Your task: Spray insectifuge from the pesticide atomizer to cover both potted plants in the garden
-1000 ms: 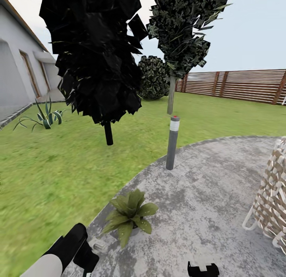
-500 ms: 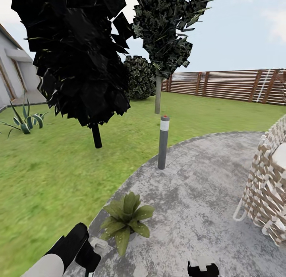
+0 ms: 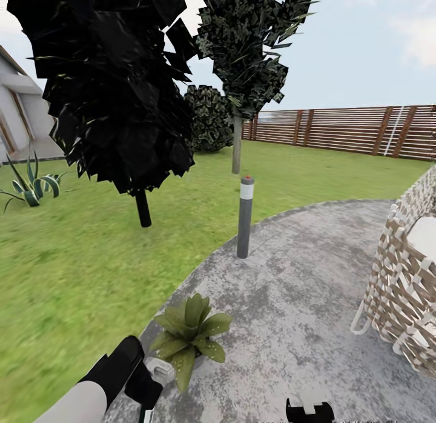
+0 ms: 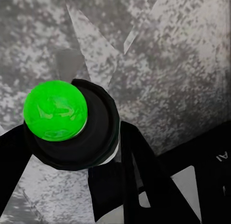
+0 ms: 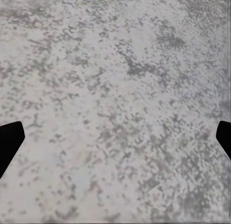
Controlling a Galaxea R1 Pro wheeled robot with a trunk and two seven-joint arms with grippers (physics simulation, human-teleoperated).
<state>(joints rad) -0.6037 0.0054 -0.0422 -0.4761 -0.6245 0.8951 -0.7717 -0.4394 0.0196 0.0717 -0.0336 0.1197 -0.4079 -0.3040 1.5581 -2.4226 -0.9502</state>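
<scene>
My left gripper (image 4: 72,151) is shut on the pesticide atomizer (image 4: 98,132), a black round-bodied thing with a bright green ball (image 4: 55,110) on top, held over grey paving. In the head view the left gripper (image 3: 148,386) sits at the bottom left with a pale piece (image 3: 160,369) at its tip. It is just left of a potted plant (image 3: 189,331), a speckled green rosette on the paved patch's edge. My right gripper (image 5: 115,137) is open over bare paving, its fingertips at the frame's sides; its top (image 3: 309,411) peeks in at the head view's bottom.
A grey bollard lamp (image 3: 244,217) stands at the paving's edge, with two dark trees (image 3: 121,96) on the lawn behind. A woven wicker seat (image 3: 406,289) is at the right. A brown slatted fence (image 3: 339,129) closes the back, and a spiky plant (image 3: 27,186) grows near the house.
The camera has turned a little right, sliding the scene left. My left arm has risen slightly and moved closer to the potted plant.
</scene>
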